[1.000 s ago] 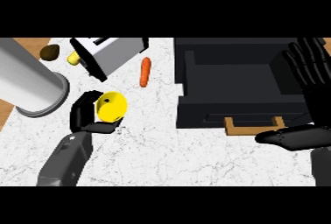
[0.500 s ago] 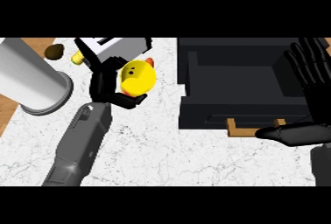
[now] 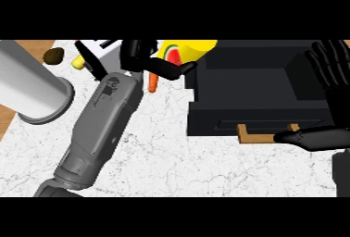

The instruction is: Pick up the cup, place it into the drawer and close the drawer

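Overhead, the left hand (image 3: 147, 62) had its fingers curled round the yellow cup (image 3: 186, 50) beside the open black drawer's (image 3: 254, 95) left wall, while the right hand (image 3: 333, 74) rested open, fingers straight.

The left forearm (image 3: 99, 125) is a grey, boxy shell bearing a small dark emblem; both robot hands, left (image 3: 147, 62) and right (image 3: 328, 83), are glossy black with segmented fingers.
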Controlling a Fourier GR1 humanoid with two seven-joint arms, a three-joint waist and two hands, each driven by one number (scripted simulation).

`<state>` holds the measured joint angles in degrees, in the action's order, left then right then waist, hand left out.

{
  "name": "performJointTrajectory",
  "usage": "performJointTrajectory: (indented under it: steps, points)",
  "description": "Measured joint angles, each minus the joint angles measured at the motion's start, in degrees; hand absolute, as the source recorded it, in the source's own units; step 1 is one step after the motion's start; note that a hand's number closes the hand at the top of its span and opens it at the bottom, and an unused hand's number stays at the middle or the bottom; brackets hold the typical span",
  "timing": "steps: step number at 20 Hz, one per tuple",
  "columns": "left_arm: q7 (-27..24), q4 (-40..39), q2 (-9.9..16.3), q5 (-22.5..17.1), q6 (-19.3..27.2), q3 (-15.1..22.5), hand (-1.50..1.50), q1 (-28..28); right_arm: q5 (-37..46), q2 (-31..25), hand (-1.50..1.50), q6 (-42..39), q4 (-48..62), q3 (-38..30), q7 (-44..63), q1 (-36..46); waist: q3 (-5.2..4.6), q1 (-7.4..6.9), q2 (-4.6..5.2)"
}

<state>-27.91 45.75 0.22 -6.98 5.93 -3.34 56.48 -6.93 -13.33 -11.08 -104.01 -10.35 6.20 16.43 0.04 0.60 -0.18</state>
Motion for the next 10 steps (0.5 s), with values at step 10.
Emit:
performJointTrajectory:
  steps: [10]
  points:
    - [11.8, -13.6, -0.2, -4.5, 11.6, 6.5, 1.5, 16.5, -0.6, 0.5, -1.5, -1.1, 0.7, 0.8, -1.5, 0.4, 0.04, 2.57, 0.79]
